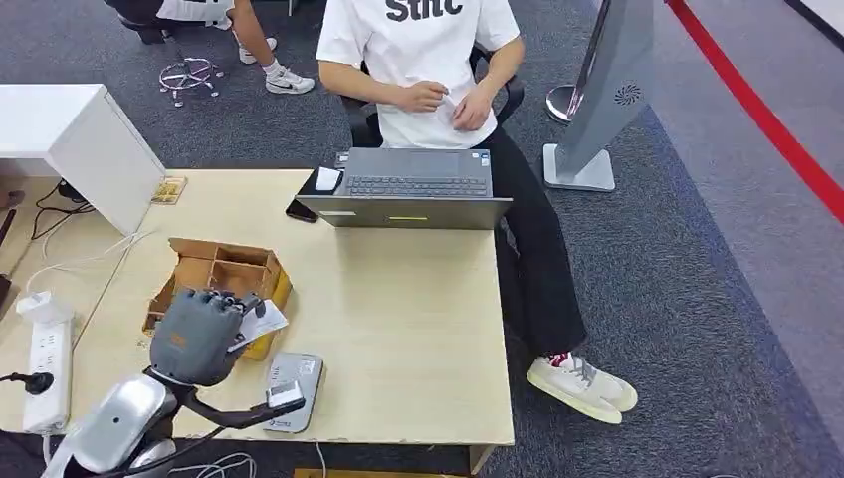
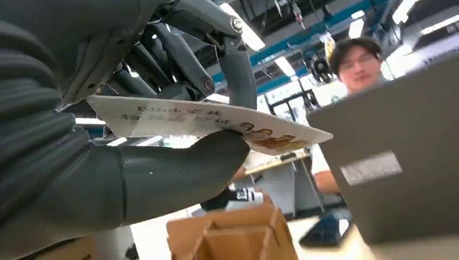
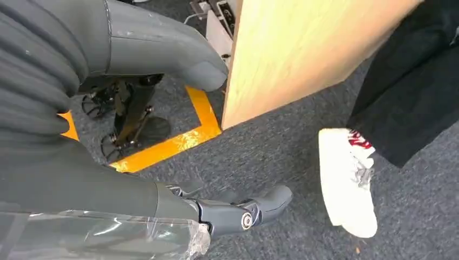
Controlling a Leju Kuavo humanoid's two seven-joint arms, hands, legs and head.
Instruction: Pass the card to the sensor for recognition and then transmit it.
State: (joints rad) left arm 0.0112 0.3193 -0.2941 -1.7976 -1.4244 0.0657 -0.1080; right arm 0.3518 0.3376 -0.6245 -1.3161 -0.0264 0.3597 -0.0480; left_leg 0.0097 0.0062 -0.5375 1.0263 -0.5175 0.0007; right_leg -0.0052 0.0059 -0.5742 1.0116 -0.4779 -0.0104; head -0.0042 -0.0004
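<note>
White card [image 2: 205, 122] with brown print, tan cardboard box [image 1: 221, 271], grey laptop [image 1: 410, 188], pale wooden table [image 1: 398, 309].

The left hand [image 1: 196, 337] covers part of the card [image 1: 261, 324] and part of the box [image 1: 221, 269]. Print on the card is too blurred to read in the left wrist view. The person [image 1: 438, 80] is cut off at the head view's top edge.

White T-shirt [image 1: 418, 50]: "Stitc", top cropped.
</note>
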